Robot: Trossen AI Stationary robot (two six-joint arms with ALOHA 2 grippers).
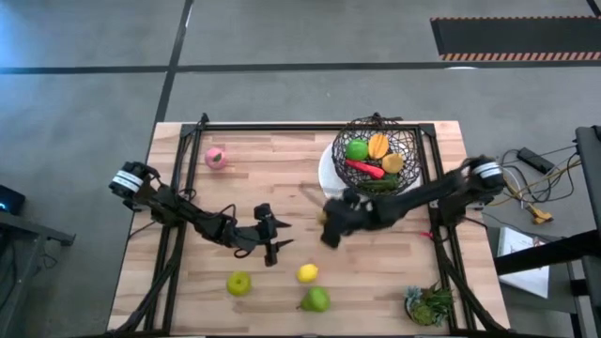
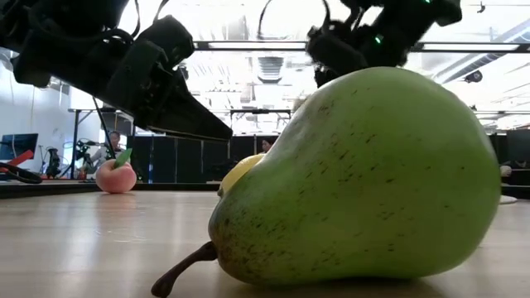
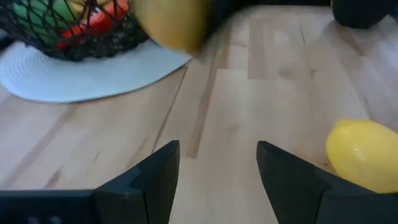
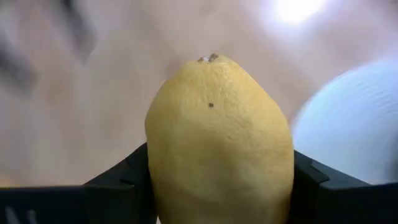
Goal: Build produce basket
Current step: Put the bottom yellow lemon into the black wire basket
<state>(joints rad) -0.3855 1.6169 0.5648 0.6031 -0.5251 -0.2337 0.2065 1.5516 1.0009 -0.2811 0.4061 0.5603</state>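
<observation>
The right pincer (image 4: 217, 186) is clamping a yellow lemon (image 4: 219, 140) near the bench (image 1: 282, 169) centre, beside the wire basket (image 1: 378, 150). The left pincer (image 3: 217, 171) is hanging apart, empty, just left of centre.

Speckled green pear (image 2: 356, 178), yellow lemon (image 4: 219, 146), black basket (image 1: 379, 150).

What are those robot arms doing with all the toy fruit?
They are filling a basket with toy produce. The right pincer is shut on a lemon, held just beside the white plate the basket sits on. The left pincer is open and empty above the table, near another lemon. A green apple, a pear and a pink peach lie outside the basket, which already holds several pieces.
</observation>
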